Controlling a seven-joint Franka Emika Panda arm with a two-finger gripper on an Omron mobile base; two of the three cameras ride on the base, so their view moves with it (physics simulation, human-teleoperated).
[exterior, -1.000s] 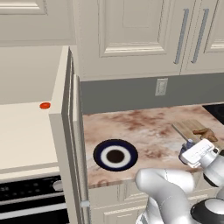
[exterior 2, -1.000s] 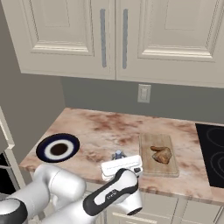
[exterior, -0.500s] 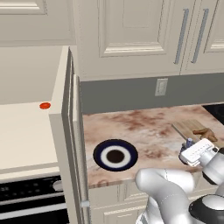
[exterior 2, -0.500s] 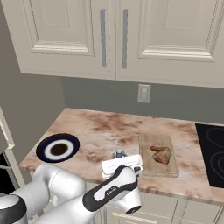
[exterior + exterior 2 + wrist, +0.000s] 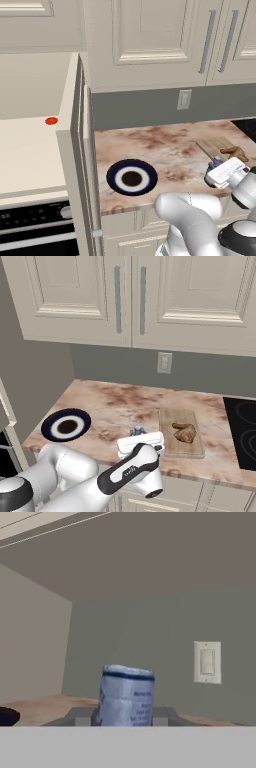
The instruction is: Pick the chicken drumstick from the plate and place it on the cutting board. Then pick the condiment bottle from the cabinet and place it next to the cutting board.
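Blue-grey cap of the condiment bottle (image 5: 126, 694) sits right between my fingertips (image 5: 80, 716) in the hand view, upright, and both tips are tight against its sides. My gripper (image 5: 125, 717) is pinching the bottle just below the cap. The bottle's body is hidden under my hand, so I can't tell whether its base is touching the countertop (image 5: 120, 403).

From the right base view, the cap pokes up just above my hand, near the counter's front edge. The bottle is just beside the left long edge of the cutting board (image 5: 192, 446), and apart from it as far as I can see.

The chicken drumstick (image 5: 184, 432) lies on the board, roughly at its middle. It is to the right of the gripper and a little farther back.

The plate (image 5: 52, 423) is on the counter well to my left, near the front edge. Its brown centre is bare.

In the left base view, the cabinet door (image 5: 80, 165) stands open at the counter's left end. A small red disc (image 5: 51, 120) lies on the cream shelf inside.

Farther back there is a grey wall with a white light switch above the counter. Cream upper cabinets with paired handles (image 5: 130, 298) hang over it.
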